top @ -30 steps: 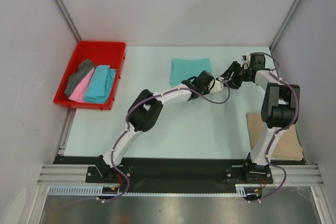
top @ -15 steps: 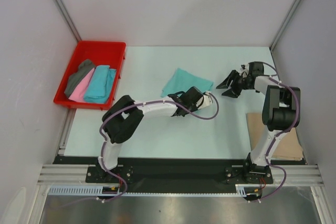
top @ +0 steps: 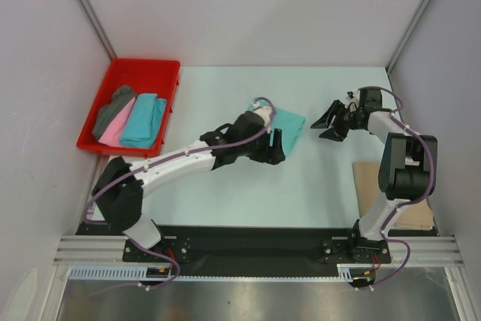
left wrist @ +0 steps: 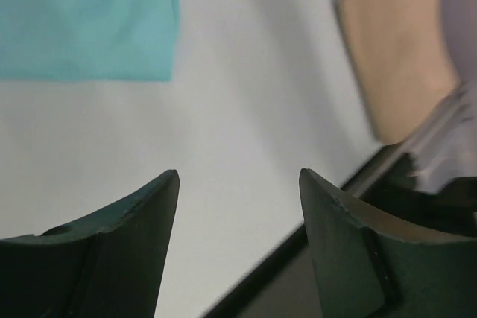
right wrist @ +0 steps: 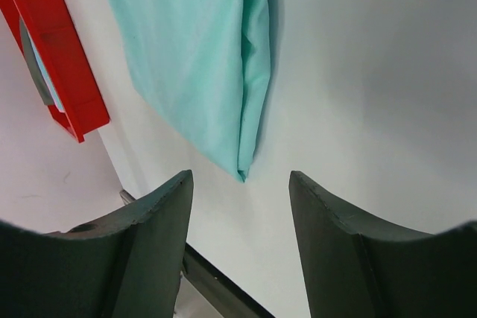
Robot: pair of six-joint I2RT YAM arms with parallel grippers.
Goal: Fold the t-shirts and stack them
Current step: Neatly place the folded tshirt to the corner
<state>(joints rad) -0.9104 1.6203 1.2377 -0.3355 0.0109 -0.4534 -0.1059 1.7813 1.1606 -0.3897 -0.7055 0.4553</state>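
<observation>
Black left claw [left wrist: 238, 173] agape, empty

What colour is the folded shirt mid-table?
Mint green. The folded cloth t-shirt shows best in the right wrist view.

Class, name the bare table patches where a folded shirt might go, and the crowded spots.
Free: the back strip between red tray and right arm; the near middle between left arm and tan shirt. Crowded: the centre, left arm over the mint green shirt.
</observation>
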